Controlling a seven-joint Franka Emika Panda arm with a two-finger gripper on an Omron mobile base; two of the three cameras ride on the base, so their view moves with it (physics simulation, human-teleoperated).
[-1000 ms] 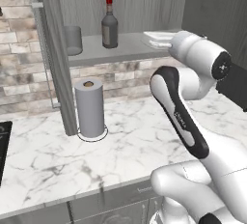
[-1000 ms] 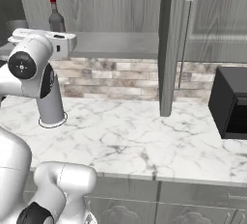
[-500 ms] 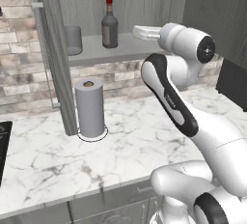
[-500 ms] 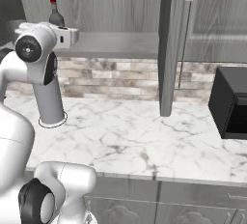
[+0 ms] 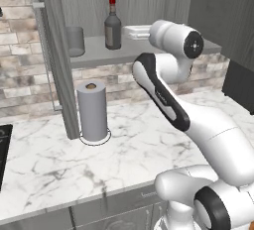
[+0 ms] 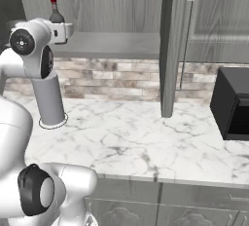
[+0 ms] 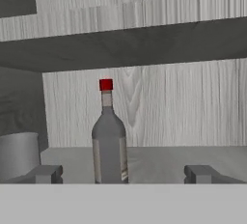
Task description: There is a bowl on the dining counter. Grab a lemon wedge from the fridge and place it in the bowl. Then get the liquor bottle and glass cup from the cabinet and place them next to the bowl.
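Note:
The liquor bottle (image 5: 113, 26), grey glass with a red cap, stands upright on the open cabinet's shelf (image 5: 149, 50). Left of it on the same shelf stands the grey glass cup (image 5: 75, 40). My gripper (image 5: 126, 32) is at shelf height just right of the bottle, pointing at it. In the hand view the bottle (image 7: 109, 143) rises between my fingertips (image 7: 46, 174), slightly left of centre and still farther back, with the cup (image 7: 18, 154) at the left edge. The gripper (image 7: 124, 175) is open and holds nothing. The bowl and lemon wedge are out of view.
A paper towel roll (image 5: 92, 110) stands on the marble counter (image 5: 129, 144) under the shelf. The open cabinet door (image 5: 54, 55) hangs edge-on left of it. Another door (image 6: 170, 49) hangs at the cabinet's right, beside a black appliance (image 6: 233, 104).
The arm has swung the hand left along the shelf, closer to the bottle. The jaws stayed open. Bottle and cup have not moved.

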